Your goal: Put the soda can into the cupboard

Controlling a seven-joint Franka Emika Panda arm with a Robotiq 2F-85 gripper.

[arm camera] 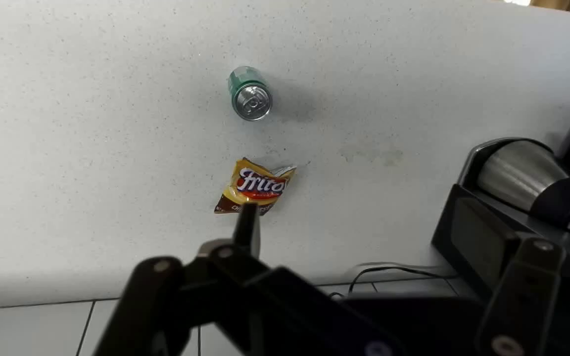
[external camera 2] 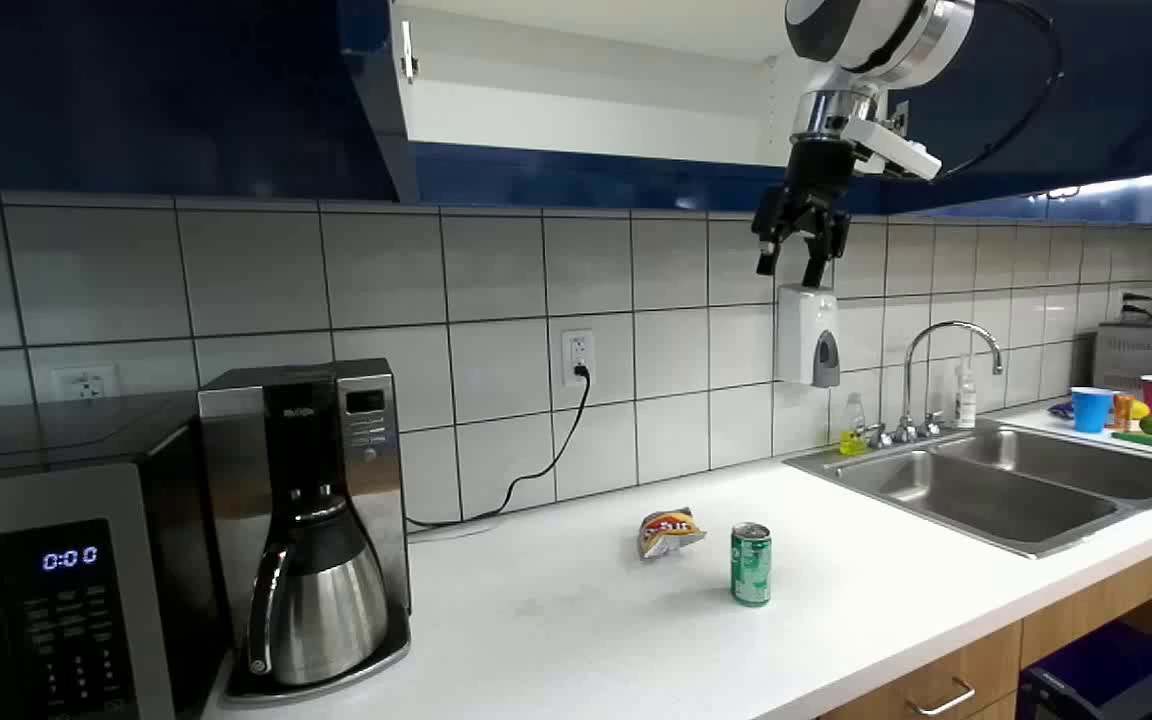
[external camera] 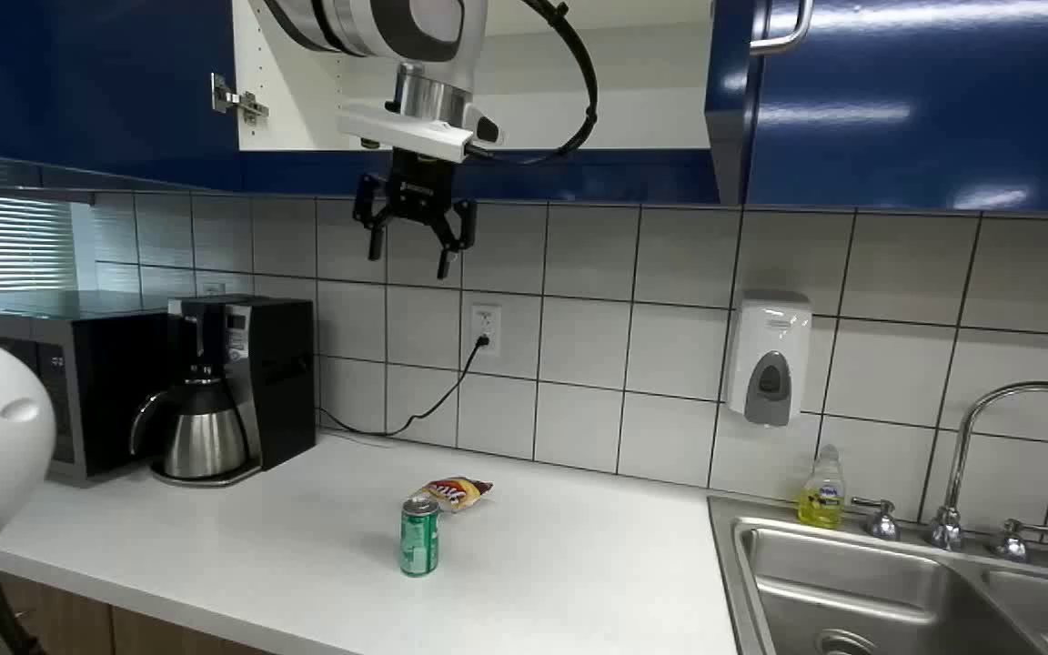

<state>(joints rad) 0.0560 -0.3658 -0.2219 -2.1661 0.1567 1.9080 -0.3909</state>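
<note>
White countertop (external camera: 579,573), Fritos bag (arm camera: 259,188) near soda can (arm camera: 250,94)

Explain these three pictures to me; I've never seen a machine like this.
This is a robot arm with two black fingers for grasping. Two pictures come from cameras outside the robot, facing the counter from different places. The remaining one comes from a camera on its wrist, so the fingers show at the bottom.

On the counter, a green soda can stands upright, with a small snack bag lying near it, not touching. A coffee maker stands there too. An open cupboard hangs above. The fingers are spread apart and hold nothing.
</note>
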